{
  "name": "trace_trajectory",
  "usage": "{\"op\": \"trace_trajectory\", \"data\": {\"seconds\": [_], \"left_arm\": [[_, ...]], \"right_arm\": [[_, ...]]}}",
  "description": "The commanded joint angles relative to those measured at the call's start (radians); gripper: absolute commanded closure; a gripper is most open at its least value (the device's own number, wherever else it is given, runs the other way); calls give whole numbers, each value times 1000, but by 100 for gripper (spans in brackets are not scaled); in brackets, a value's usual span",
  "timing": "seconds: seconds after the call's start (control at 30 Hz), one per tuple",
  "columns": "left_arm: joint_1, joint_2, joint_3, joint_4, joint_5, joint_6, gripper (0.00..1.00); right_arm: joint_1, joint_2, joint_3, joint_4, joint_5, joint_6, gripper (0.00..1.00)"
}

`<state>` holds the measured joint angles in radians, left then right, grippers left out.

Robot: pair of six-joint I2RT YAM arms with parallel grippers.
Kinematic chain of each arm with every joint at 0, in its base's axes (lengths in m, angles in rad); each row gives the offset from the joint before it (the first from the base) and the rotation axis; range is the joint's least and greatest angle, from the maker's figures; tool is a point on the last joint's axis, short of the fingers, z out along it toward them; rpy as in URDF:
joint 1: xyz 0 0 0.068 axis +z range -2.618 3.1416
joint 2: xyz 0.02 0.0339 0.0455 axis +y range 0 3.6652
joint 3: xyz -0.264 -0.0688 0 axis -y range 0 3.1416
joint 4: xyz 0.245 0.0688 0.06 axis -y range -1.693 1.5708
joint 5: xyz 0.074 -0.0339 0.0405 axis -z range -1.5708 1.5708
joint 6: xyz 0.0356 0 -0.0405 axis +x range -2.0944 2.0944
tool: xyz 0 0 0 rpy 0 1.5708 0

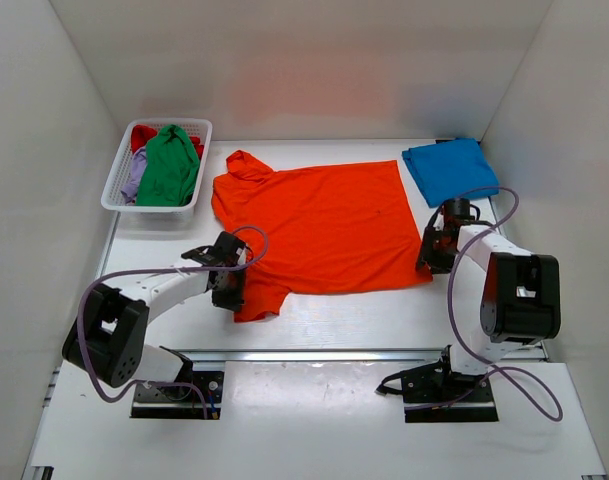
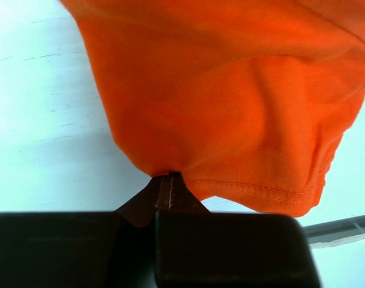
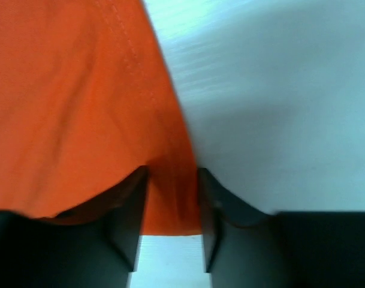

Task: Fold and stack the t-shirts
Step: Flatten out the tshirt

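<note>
Left wrist view has the left gripper point(image 2: 165, 183) pinched tight on the near sleeve point(image 2: 242, 138) of the orange t-shirt point(image 1: 324, 215) spread flat on the table point(image 1: 334, 325), while the right gripper point(image 3: 170, 198) straddles its hem corner, jaws apart, probably not clamped yet, so it needs to close before any fold.

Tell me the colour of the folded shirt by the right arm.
The folded shirt is blue; the top view shows it best.

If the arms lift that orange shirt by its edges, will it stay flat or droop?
Probably droop: the orange t-shirt bunches into soft folds where the left gripper pinches it. It looks thin and light, so it would likely sag between grips.
</note>
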<state>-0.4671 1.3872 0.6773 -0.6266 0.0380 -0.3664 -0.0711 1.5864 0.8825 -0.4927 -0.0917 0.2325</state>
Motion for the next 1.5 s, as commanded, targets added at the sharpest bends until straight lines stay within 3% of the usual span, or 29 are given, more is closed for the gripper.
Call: {"op": "trace_trajectory", "data": {"seconds": [0.0, 0.1, 0.13, 0.2, 0.23, 0.3, 0.37, 0.47, 0.7, 0.77, 0.8, 0.83, 0.9, 0.93, 1.0, 1.1, 1.23, 1.3, 1.47], "left_arm": [[-2, 4, -48, 18, 8, 4, 100], [14, -27, -41, 16, 22, 7, 100], [18, -39, -39, 13, 25, 6, 100], [22, -71, -33, 11, 36, 6, 100], [28, -83, -38, 5, 28, 7, 100], [38, -100, -41, 10, 36, 7, 100], [34, -105, -47, 13, 37, 6, 100], [21, -103, -45, 13, 43, 6, 100], [27, -123, -51, 22, 48, 12, 100], [25, -122, -56, 25, 57, 14, 100], [25, -122, -58, 24, 51, 15, 100], [28, -120, -55, 28, 46, 17, 100], [27, -125, -61, 24, 49, 14, 100], [33, -131, -58, 25, 49, 15, 100], [47, -138, -48, 25, 54, 18, 100], [134, -166, 54, -14, 100, 58, 100], [240, -240, 420, -93, 70, 63, 100], [251, -249, 642, -113, 54, 72, 100], [237, -338, 870, -49, 33, 38, 100]], "right_arm": [[28, 47, 7, -33, -79, 41, 67], [43, 35, 18, -56, -75, 54, 83], [44, 9, 13, -53, -80, 59, 97], [42, -11, 9, -50, -72, 70, 100], [42, -25, -3, -53, -59, 64, 87], [40, -51, -2, -69, -25, 61, 40], [39, -69, -20, -81, -29, 64, 23], [51, -94, -34, -99, -14, 85, 15], [62, -102, -73, -87, 3, 110, 15], [62, -72, -80, -83, -3, 108, 24], [66, -62, -74, -75, -5, 107, 33], [65, -52, -71, -66, 0, 107, 47], [65, -48, -62, -57, 12, 111, 64], [65, -46, -60, -52, 15, 104, 82], [64, -45, -40, -56, 17, 96, 100], [65, -98, 41, -78, 0, 71, 100], [91, -273, 171, -95, -80, 83, 100], [94, -354, 243, -80, -130, 106, 100], [73, -551, 335, -43, -204, 149, 100]]}}
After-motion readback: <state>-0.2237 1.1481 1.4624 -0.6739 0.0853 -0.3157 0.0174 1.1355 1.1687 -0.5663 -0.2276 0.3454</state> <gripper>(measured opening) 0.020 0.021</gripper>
